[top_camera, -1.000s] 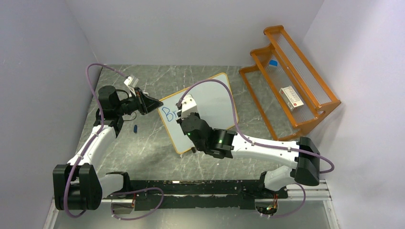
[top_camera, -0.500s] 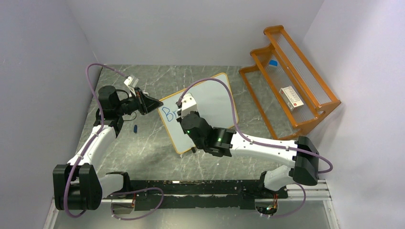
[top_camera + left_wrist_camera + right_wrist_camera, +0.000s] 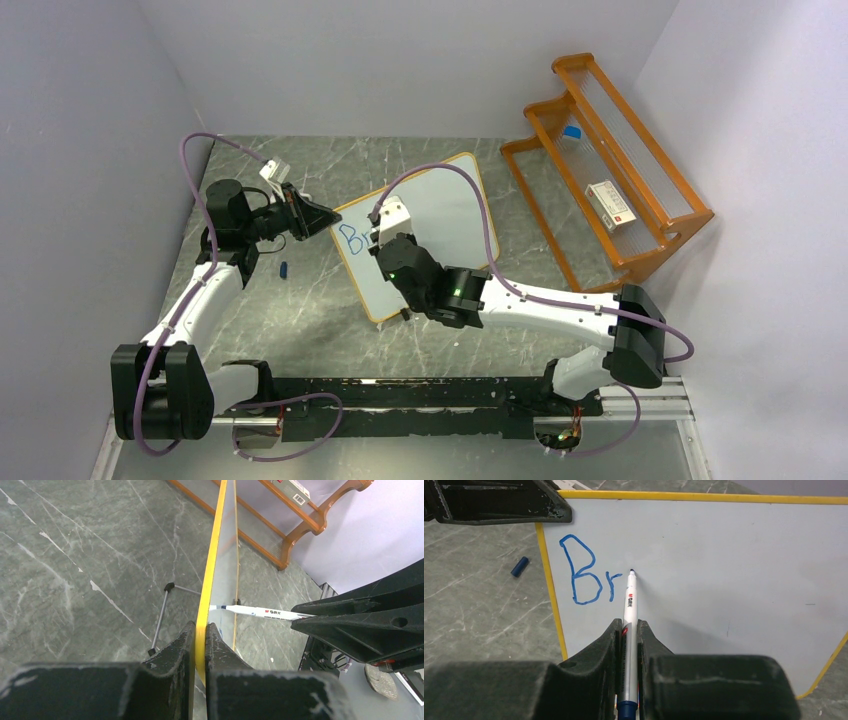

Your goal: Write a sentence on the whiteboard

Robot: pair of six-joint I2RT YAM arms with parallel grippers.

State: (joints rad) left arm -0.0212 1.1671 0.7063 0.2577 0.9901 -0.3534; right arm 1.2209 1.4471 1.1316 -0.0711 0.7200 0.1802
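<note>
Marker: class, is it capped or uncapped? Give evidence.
Uncapped. The marker's bare tip meets the board beside "Br"; a blue cap lies loose on the table.

Pale, unmarked walls (image 3: 400,60) are enclosing a grey, white-veined worktop (image 3: 320,320) on three sides. An orange wooden rack (image 3: 640,260) is standing at the far right, beside the right wall, and is carrying a small white box (image 3: 609,204). Soft, even light is falling throughout.

We observe even, diffuse light from above in all three views, without glare. The marker (image 3: 629,605) casts a soft shadow to its right on the whiteboard (image 3: 734,570). In the wrist views, the near fingers (image 3: 167,667) render slightly soft. The top view is sharp throughout.
</note>
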